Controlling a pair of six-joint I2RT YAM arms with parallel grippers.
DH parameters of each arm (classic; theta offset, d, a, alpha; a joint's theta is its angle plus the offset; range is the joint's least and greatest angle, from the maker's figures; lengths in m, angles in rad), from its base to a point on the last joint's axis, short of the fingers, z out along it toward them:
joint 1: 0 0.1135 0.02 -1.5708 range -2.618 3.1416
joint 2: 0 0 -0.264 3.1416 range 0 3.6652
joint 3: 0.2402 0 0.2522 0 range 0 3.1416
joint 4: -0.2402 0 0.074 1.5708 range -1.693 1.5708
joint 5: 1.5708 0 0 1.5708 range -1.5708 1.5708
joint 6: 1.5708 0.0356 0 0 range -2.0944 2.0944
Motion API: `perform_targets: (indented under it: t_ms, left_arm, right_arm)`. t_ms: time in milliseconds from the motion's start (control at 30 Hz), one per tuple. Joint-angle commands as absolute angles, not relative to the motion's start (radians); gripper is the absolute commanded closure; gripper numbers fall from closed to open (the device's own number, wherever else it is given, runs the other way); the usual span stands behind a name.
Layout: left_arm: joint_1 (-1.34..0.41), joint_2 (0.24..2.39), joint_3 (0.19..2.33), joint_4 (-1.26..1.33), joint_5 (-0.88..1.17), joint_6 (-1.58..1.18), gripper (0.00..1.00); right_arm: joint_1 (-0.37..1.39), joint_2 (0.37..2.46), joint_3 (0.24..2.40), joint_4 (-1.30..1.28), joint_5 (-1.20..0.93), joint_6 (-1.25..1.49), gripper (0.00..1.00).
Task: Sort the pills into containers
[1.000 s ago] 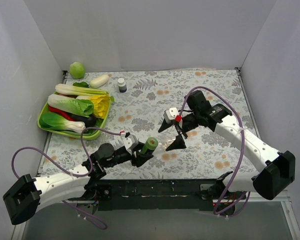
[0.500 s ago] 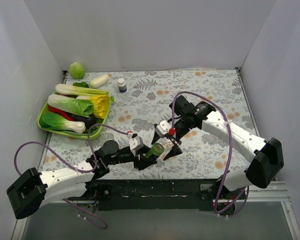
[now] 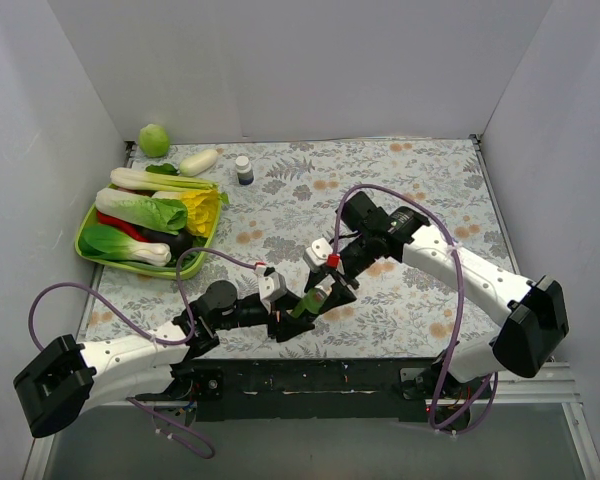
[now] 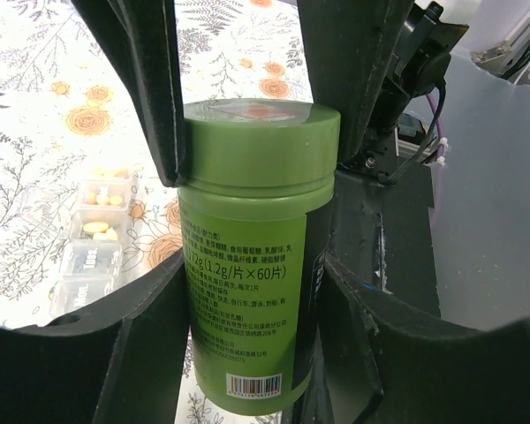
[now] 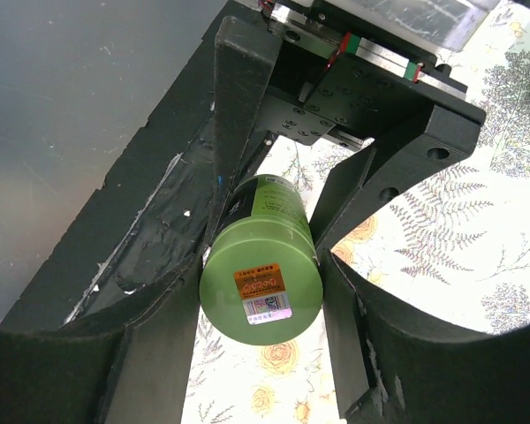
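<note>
My left gripper (image 3: 290, 318) is shut on the body of a green pill bottle (image 3: 306, 301), holding it tilted above the table near the front edge. The left wrist view shows the label (image 4: 247, 265) between my fingers. My right gripper (image 3: 325, 287) has come down over the bottle's green cap (image 4: 258, 141). Its fingers press both sides of the cap (image 5: 261, 283) in the right wrist view. The clear compartment strip (image 4: 93, 238) lies on the floral table to the left of the bottle, with yellowish pills in its far cells. It is hidden in the top view.
A green tray (image 3: 90, 250) of vegetables sits at the left. A dark blue white-capped bottle (image 3: 244, 169), a white vegetable (image 3: 199, 161) and a green round fruit (image 3: 154, 139) stand at the back left. The black front rail (image 3: 310, 378) runs just below the grippers.
My right gripper moved down and left onto the bottle's cap and closed around it. My left gripper first carried the bottle slightly right, then held still.
</note>
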State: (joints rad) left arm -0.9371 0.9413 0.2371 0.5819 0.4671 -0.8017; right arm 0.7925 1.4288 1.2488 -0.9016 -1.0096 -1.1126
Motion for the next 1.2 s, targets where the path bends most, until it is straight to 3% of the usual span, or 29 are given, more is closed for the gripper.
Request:
perform_targets:
  t_ms: [0,100,133,267,367,500,600,700,733,833,900,1033,1167]
  left_arm:
    - [-0.934,0.908,0.241,0.696,0.437,-0.818,1.0]
    - [-0.934,0.92,0.241,0.735,0.394,-0.807,1.0]
    - [-0.934,0.936,0.244,0.742,0.365,-0.801,1.0]
    - [-0.936,0.991,0.287,0.756,0.174,-0.753,1.0]
    - [-0.934,1.043,0.325,0.776,0.016,-0.712,1.0]
    - [-0.934,1.112,0.357,0.804,-0.084,-0.68,1.0]
    - [-0.934,1.137,0.356,0.819,-0.074,-0.678,1.0]
    - [-0.934,1.131,0.339,0.822,-0.012,-0.683,1.0]
    - [-0.934,1.126,0.333,0.818,-0.002,-0.686,1.0]
    - [-0.934,1.092,0.313,0.779,0.115,-0.69,1.0]
    - [-0.934,1.068,0.295,0.756,0.188,-0.695,1.0]
    - [-0.934,1.006,0.276,0.674,0.291,-0.704,1.0]
    - [-0.934,0.948,0.262,0.646,0.351,-0.721,1.0]
  right_arm:
    - [0.796,1.398,1.213,-0.824,-0.959,-0.993,0.4]
    - [0.795,1.381,1.192,-0.726,-0.933,-0.853,0.51]
    - [0.795,1.379,1.186,-0.698,-0.931,-0.783,0.6]
    - [0.767,1.37,1.105,-0.403,-0.896,-0.409,0.8]
    - [0.678,1.358,1.007,-0.214,-0.842,-0.095,0.88]
    - [0.631,1.351,0.94,-0.088,-0.871,0.099,0.91]
    - [0.62,1.348,0.94,-0.077,-0.902,0.11,0.85]
    - [0.6,1.344,0.956,-0.064,-0.974,0.069,0.59]
    - [0.591,1.342,0.963,-0.071,-1.0,0.051,0.42]
    - [0.557,1.339,1.044,-0.173,-1.112,-0.102,0.21]
    - [0.54,1.351,1.162,-0.317,-1.176,-0.269,0.16]
    - [0.537,1.362,1.307,-0.739,-1.232,-0.94,0.1]
    - [0.578,1.364,1.305,-0.937,-1.198,-1.194,0.09]
